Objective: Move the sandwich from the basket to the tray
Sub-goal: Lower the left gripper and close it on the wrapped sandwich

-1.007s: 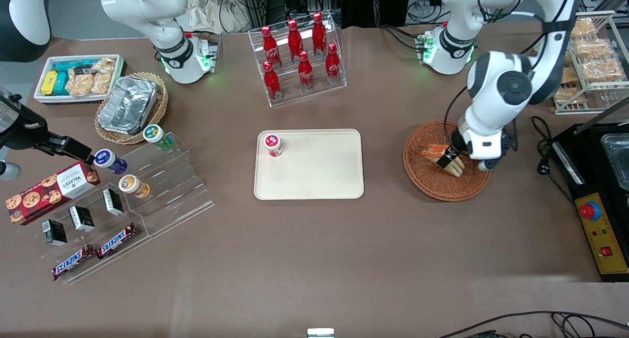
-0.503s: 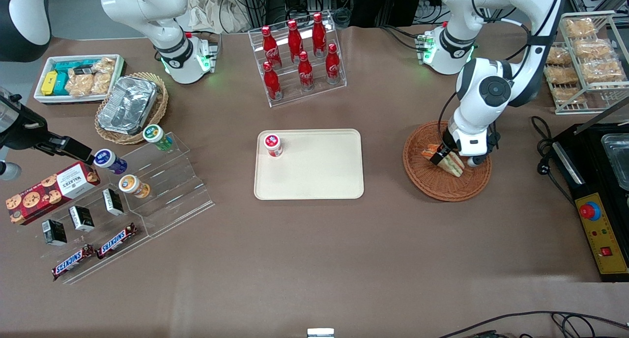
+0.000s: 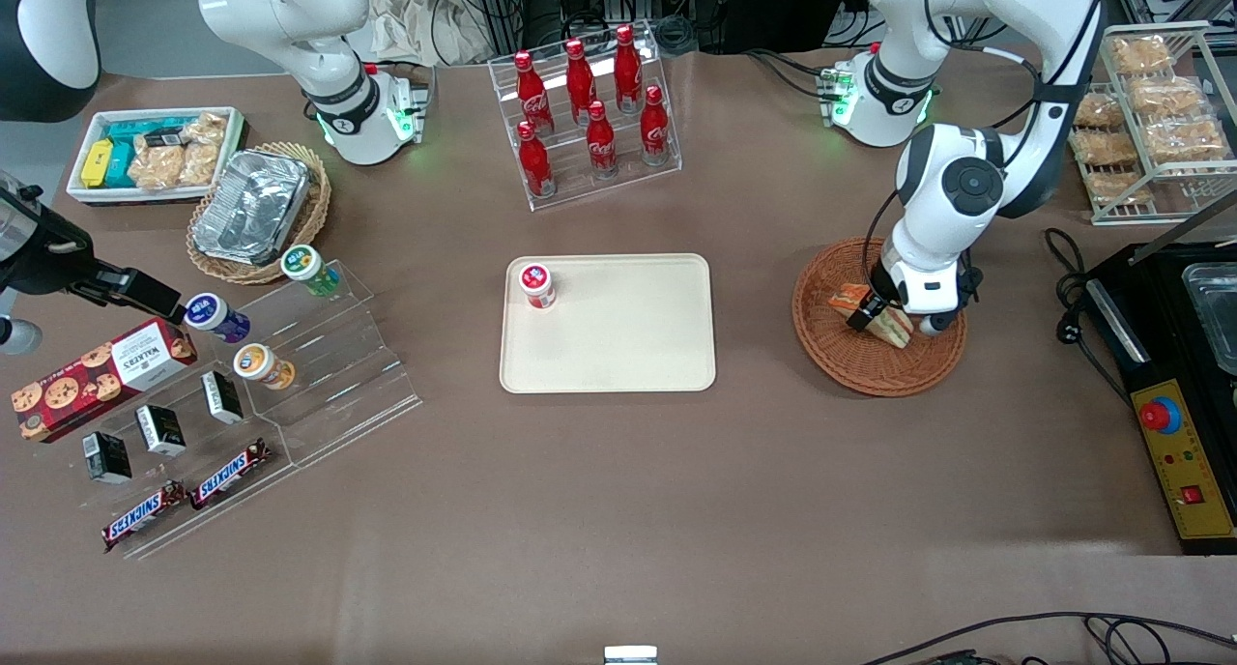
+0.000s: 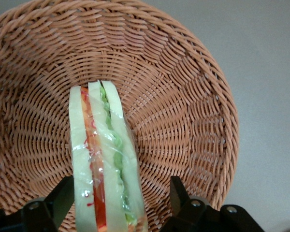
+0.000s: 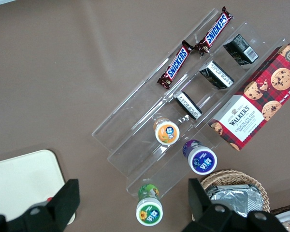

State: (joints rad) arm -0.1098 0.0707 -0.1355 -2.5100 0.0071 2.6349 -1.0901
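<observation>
Straddling the sandwich (image 4: 105, 159) with its fingers spread wide, the left arm's gripper (image 3: 877, 317) is hanging low inside the reddish-brown basket (image 3: 850, 365), at the working arm's end of the table. One finger (image 4: 62, 199) is touching or nearly touching the bread face; the other (image 4: 178, 191) is standing clearly apart from it. The wrapped wedge is resting on edge on the weave, its red and green filling layers showing, and nothing is gripping it yet. Judged from this pose, a good grasp is calling for the fingers to press on the two flat bread faces, gently enough that the soft bread is not crushed and the filling is not squeezed out. A straight lift clear of the basket's rim looks wise before any sideways travel. The cream tray (image 3: 628, 356) is lying well apart, toward the middle of the table, with a small red-lidded jar (image 3: 536, 284) standing in one corner, leaving most of its surface bare for the set-down.
</observation>
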